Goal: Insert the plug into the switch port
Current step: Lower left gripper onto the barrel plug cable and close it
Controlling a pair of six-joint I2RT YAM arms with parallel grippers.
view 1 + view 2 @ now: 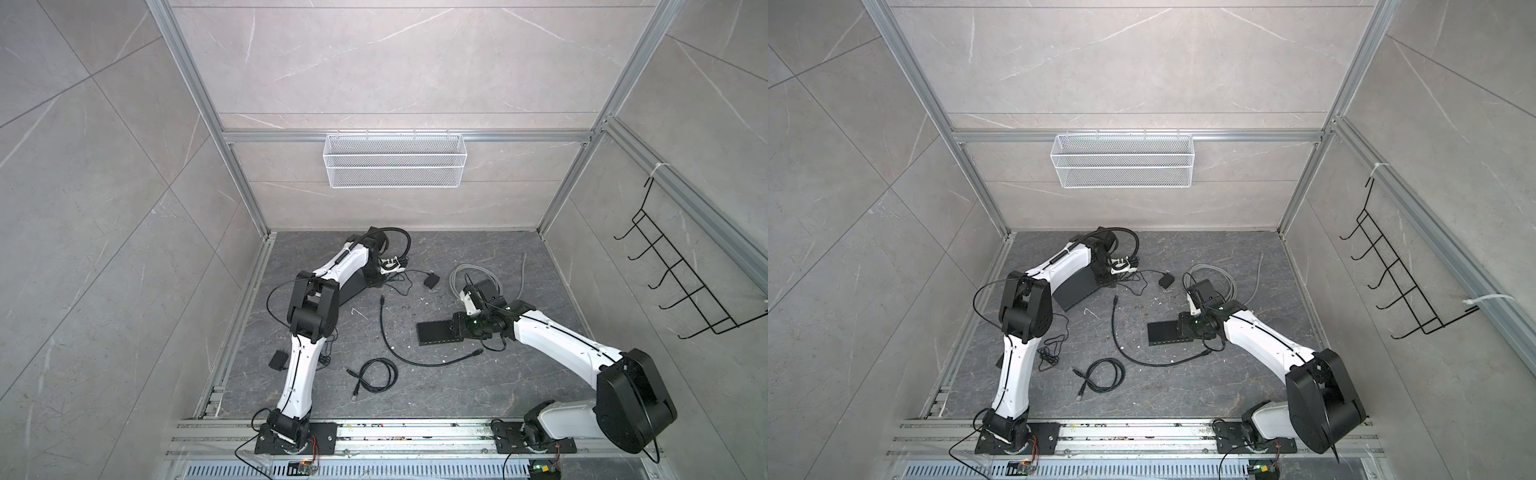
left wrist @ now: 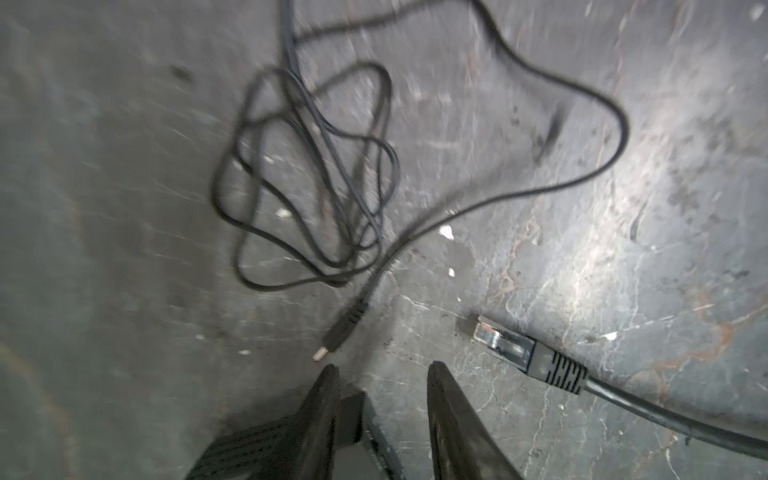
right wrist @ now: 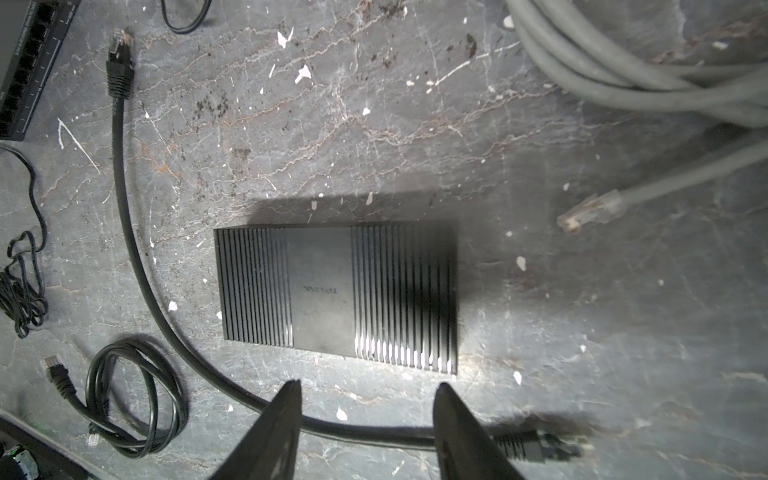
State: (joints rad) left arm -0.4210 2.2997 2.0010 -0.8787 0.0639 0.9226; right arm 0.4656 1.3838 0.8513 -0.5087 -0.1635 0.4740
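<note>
Grey marble-look wall panels (image 1: 395, 62) in aluminium framing (image 1: 291, 136) enclose the cell. A white mesh basket (image 1: 395, 160) hangs on the back wall and a black wire hook rack (image 1: 683, 266) on a side wall. The dark veined stone surface (image 3: 374, 124), chip-speckled, lies beneath the right fingers (image 3: 278, 432).

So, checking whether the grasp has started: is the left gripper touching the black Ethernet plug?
Apart. The left wrist view shows bare floor between the left gripper and the black Ethernet plug.

White mesh basket (image 1: 395, 174) on back rail; black wire hook rack (image 1: 702, 286) on right wall; white flecks (image 3: 303, 74) across floor (image 1: 478, 386)
</note>
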